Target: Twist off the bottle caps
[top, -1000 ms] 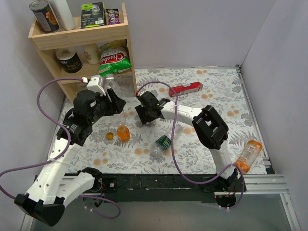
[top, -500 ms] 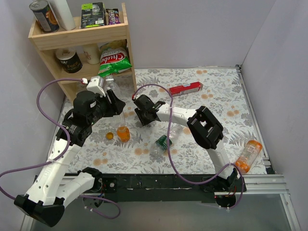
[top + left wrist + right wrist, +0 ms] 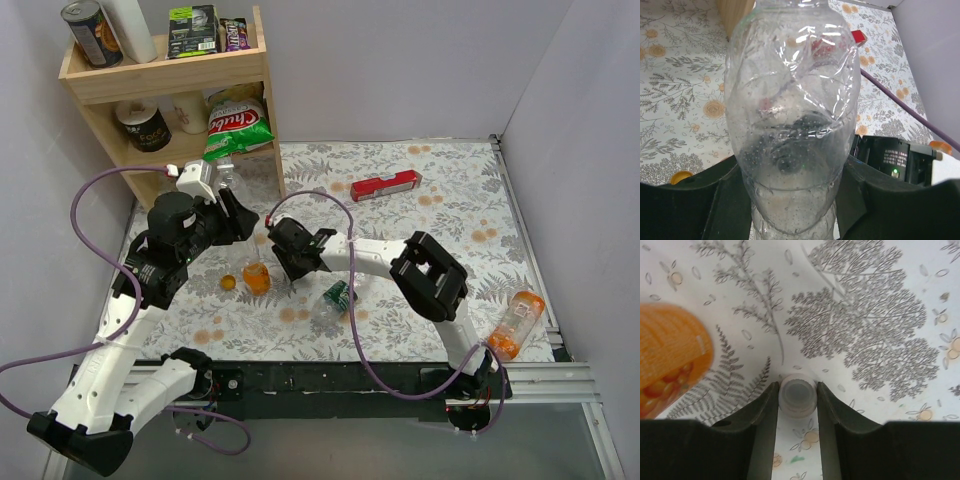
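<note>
Clear plastic fills the left wrist view: the clear plain bottle sits between the two black fingers of the left tool, which press against its sides and pinch it. Seen from above, that bottle is held off the counter, near the foot of the wooden shelf. A purple cable runs across the flowered cloth behind it.

The right tool points down at the counter just beside the short orange bottle. Its fingers are drawn in on either side of the white cap and touch it on both flanks, so it is pinching the cap. The cap looks round and pale from above; whether it rests on the cloth or hangs just over it, I cannot tell.

The short orange bottle stands upright between the two tools, and the orange cap lies on the counter just to its left, apart from it. The green-labelled bottle lies on its side near the right arm's forearm, towards the near edge. The slim orange bottle lies on its side at the far right edge of the counter, well apart from the rest. A red box lies towards the back of the counter, and a crisp bag sits on the shelf's middle level
</note>
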Controlling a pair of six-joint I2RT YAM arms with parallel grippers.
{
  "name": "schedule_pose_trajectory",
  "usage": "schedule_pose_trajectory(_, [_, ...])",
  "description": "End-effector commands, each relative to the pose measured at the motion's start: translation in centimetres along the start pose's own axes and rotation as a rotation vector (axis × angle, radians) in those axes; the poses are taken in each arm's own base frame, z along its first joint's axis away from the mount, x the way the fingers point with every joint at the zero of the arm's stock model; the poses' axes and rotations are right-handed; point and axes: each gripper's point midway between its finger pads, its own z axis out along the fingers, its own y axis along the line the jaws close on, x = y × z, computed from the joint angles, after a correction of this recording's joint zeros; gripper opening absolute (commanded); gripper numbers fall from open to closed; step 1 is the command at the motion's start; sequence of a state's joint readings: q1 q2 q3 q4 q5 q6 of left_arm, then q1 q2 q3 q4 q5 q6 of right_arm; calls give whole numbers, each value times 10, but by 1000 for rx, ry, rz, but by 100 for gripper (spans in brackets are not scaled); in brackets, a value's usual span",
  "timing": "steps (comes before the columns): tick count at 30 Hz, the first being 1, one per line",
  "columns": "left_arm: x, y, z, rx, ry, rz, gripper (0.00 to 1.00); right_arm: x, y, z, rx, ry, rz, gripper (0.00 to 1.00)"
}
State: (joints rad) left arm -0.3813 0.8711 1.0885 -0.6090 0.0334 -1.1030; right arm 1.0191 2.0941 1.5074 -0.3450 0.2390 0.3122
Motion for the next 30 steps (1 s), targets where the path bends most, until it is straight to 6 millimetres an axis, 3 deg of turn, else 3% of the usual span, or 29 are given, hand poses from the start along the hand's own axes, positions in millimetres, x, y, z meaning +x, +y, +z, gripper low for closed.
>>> schedule_pose_trajectory(1, [-6,-4,-7,20,-21,13,16,40,7,-8,19,114,15,29])
schedule_pose_trajectory(4, [-6,-5,-8,26,-22,21,16,43,7,-10,24,125,31,32])
schedule_pose_trajectory(8, [-4,-6,-6,40,-14,43,17,33,8,-21,11,91,41,60])
schedule_pose_trajectory(11, [-3,-9,-4,63,-12,62,17,19,10,-38,-20,26,51,73])
schedule_pose_trajectory(12, [-3,-11,-3,73,-12,65,17,20,8,-42,-23,19,49,75])
schedule_pose_trajectory(15, [-4,-13,0,88,-16,83,17,-7,7,-78,-67,-88,71,79])
schedule_pose_trajectory(18, [-5,-21,2,137,-17,114,17,-14,-8,-101,-64,-128,103,79])
schedule_pose_trajectory(20, [1,-30,4,196,4,133,17,-24,-18,-129,-89,-175,133,79])
schedule_pose_trajectory(22, [8,-47,1,296,20,158,16,-43,-41,-166,-111,-234,199,78])
schedule_pose_trajectory(23, [13,-51,0,326,31,171,16,-50,-39,-182,-188,-244,215,78])
schedule_pose_trajectory(24, [16,-57,0,359,32,183,16,-63,-62,-208,-200,-290,269,78])
schedule_pose_trajectory(26, [27,-68,-6,453,47,209,16,-97,-62,-264,-319,-385,275,80])
schedule_pose_trajectory(27, [31,-73,-9,490,51,225,16,-111,-72,-288,-319,-439,280,81])
schedule_pose_trajectory(28, [35,-78,-11,530,55,233,16,-113,-73,-303,-323,-440,279,83])
schedule_pose_trajectory(29, [36,-87,-16,589,45,244,16,-138,-68,-341,-376,-526,261,83])
schedule_pose_trajectory(30, [40,-90,-19,612,52,236,16,-145,-68,-351,-401,-540,269,83])
